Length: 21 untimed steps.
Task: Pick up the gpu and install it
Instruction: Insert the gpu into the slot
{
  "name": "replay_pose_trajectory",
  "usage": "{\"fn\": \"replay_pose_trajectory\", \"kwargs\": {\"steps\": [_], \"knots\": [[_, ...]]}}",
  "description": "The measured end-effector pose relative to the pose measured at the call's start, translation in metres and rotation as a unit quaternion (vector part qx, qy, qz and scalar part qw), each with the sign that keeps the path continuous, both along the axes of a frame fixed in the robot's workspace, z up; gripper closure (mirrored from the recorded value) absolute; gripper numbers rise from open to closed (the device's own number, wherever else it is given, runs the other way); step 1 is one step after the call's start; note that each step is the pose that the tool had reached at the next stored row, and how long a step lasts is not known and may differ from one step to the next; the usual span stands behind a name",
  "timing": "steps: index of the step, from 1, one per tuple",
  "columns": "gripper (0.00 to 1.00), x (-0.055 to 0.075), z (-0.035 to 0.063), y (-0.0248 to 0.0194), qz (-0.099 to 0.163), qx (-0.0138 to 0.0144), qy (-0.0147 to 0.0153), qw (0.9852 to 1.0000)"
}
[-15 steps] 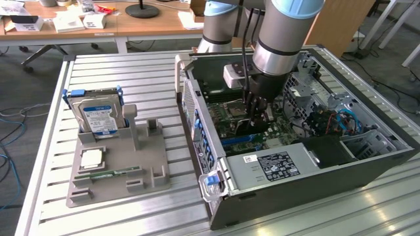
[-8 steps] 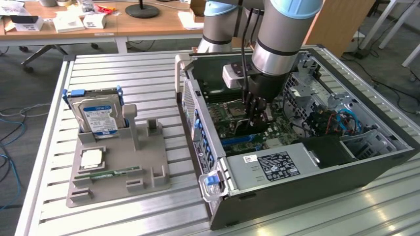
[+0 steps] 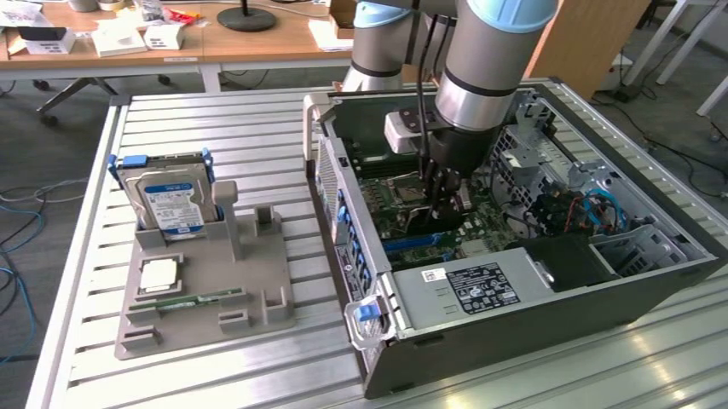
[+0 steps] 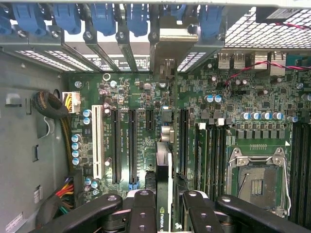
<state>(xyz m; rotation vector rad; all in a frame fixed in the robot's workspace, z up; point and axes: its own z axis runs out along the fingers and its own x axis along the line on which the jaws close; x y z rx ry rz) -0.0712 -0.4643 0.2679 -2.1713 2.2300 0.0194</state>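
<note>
My gripper (image 3: 442, 200) reaches down into the open computer case (image 3: 341, 196), over the green motherboard (image 3: 398, 217). In the wrist view the gripper (image 4: 167, 206) is shut on the gpu (image 4: 164, 165), a thin dark card seen edge-on with a small logo near the fingers (image 4: 144, 208). The card stands upright above the motherboard (image 4: 233, 111), between the long black expansion slots (image 4: 131, 145). Its silver bracket (image 4: 167, 46) lines up with the rear slot openings under the blue clips. I cannot tell whether the card's edge sits in a slot.
To the exterior view's left, a grey holder (image 3: 256, 294) on the slatted metal table (image 3: 216, 128) carries a silver hard drive (image 3: 173, 204), a processor chip (image 3: 157, 274) and a green memory stick (image 3: 187, 300). Inside the case are the power supply (image 3: 472, 285), drive cages and cables (image 3: 592, 209).
</note>
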Motion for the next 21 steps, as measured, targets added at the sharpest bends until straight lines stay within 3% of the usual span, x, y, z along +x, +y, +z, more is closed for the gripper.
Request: {"fn": "replay_pose_trajectory", "kwargs": {"steps": [21], "knots": [[0.74,-0.0005,-0.0046,0.0000,0.000,-0.0001,0.0000,1.0000]]}}
